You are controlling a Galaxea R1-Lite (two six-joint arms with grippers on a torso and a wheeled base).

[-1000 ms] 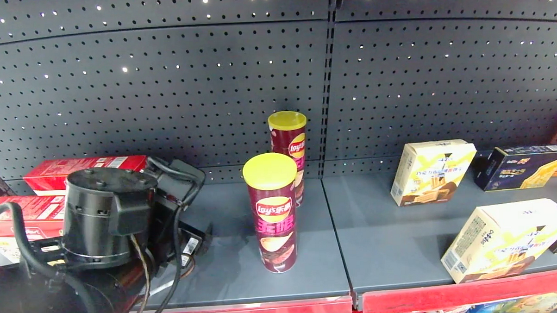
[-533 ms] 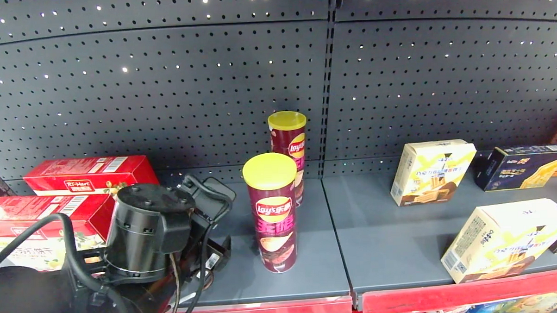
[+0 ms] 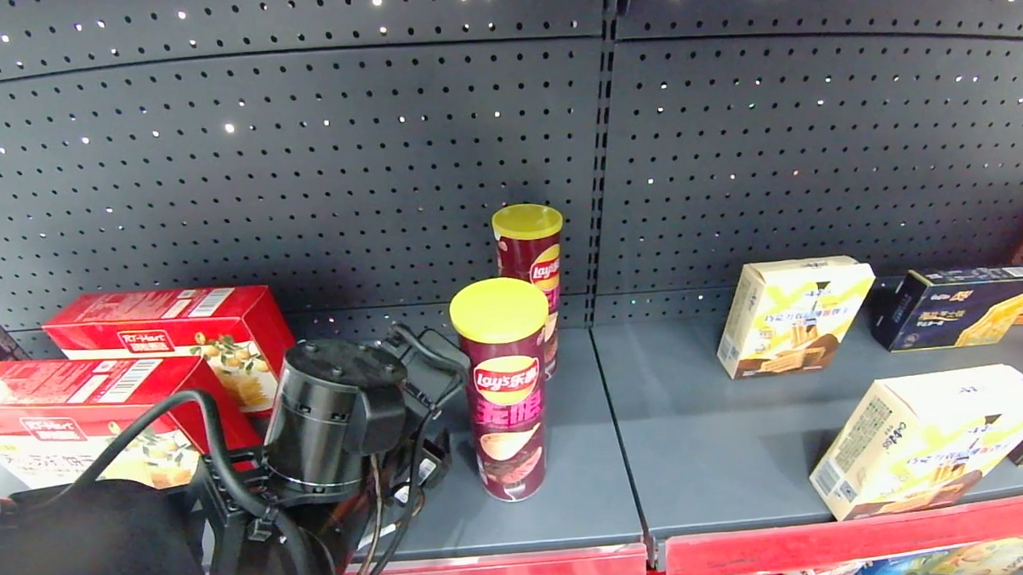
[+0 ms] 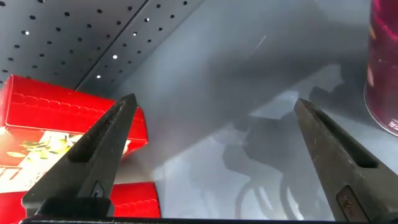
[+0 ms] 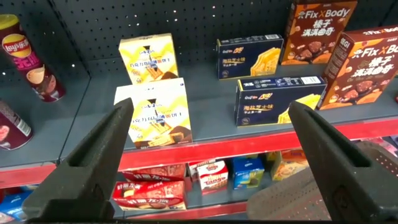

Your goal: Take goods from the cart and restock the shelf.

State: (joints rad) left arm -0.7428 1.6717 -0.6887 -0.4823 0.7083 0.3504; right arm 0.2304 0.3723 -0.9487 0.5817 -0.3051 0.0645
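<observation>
While red boxes (image 3: 164, 321) fill the left end of the shelf (image 3: 704, 451), the left gripper (image 4: 214, 106) sits low just beside them, jaws spread wide with nothing between them, close to the front chip can (image 3: 505, 390), which stands upright ahead of a second can (image 3: 530, 270). Front can is likely a light, stiff tube with a slick wrap and tall enough to tip (a guess, no weight cue), so pinch it mid-body across its width; shelf surface is flat smooth metal with a bare stretch before the yellow boxes (image 3: 792, 316). Right gripper (image 5: 208, 109) hangs wide open, empty, out in front of the shelf.
</observation>
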